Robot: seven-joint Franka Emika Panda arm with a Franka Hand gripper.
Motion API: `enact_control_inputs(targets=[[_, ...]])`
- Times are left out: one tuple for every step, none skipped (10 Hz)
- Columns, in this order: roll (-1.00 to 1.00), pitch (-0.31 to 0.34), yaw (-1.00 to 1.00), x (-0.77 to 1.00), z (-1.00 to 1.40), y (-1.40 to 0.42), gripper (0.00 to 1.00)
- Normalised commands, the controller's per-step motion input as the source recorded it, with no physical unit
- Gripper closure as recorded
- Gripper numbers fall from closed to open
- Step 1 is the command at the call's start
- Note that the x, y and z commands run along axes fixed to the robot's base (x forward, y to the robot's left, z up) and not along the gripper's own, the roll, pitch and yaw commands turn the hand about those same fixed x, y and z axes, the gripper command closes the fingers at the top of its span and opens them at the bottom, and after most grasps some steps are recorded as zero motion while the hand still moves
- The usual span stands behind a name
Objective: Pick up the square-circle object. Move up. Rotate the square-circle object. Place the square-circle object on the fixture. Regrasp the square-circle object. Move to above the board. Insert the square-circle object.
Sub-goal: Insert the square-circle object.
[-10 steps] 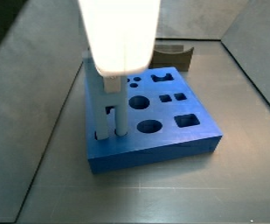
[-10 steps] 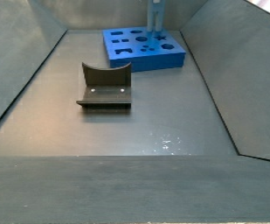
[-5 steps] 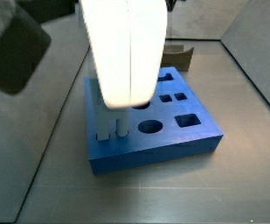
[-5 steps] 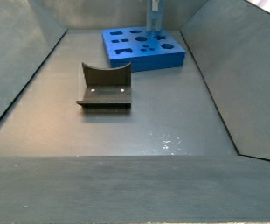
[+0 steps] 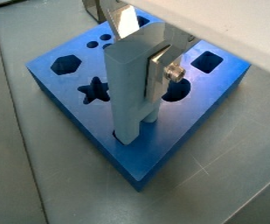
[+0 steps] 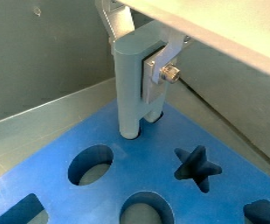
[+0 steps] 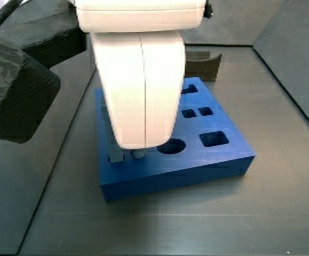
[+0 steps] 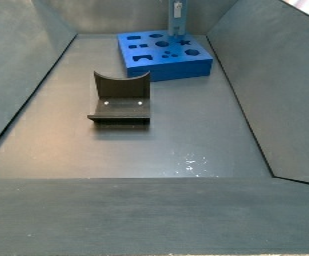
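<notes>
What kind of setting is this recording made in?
Most likely a lab test cell for peg insertion: a bare grey walled enclosure holds only a blue board with shaped cutouts and a dark fixture. The gripper is low over the board, a light peg between its fingers.

The gripper [image 7: 126, 152] is seen at the centre left of a side view, pointed straight down under the broad white wrist housing. In both wrist views only one finger [image 5: 135, 87] is shown clearly, but the jaws are closed.
</notes>
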Motion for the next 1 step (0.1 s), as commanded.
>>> enact_control_inputs(targets=[[0.00, 0.000, 0.00, 0.00, 0.00, 0.00, 1.00]])
